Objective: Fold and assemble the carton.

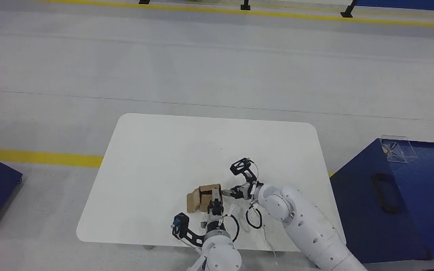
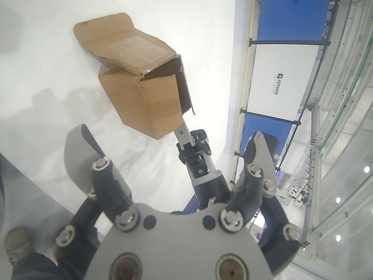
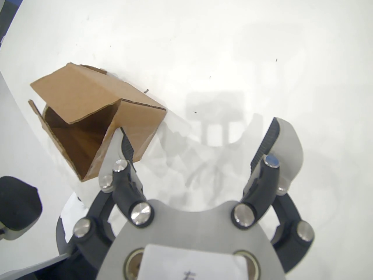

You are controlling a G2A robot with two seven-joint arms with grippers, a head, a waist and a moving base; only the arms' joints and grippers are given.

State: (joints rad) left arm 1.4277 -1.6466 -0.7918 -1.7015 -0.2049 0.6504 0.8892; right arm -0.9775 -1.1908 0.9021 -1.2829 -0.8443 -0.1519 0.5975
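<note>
1. Where the white table (image 1: 169,149) comes nearest the robot, the brown carton (image 1: 202,198) lies on its side, only partly formed
2. Seen from the left wrist, the carton (image 2: 145,100) has a creased flap with a patch of clear tape bent over its far end, while the right side gapes dark and open
3. The right gripper (image 3: 198,131) is spread wide and has hold of nothing
4. One of its fingers (image 3: 123,144) touches the carton (image 3: 96,109) at the edge of the open mouth, and the other stands well apart over bare table
5. From the left wrist, that right gripper (image 2: 183,134) meets the carton's lower corner at the open end
6. The left gripper (image 2: 169,136) is likewise spread wide, nothing between its fingers (image 2: 84,152), and it hangs near the carton with neither finger on it
</note>
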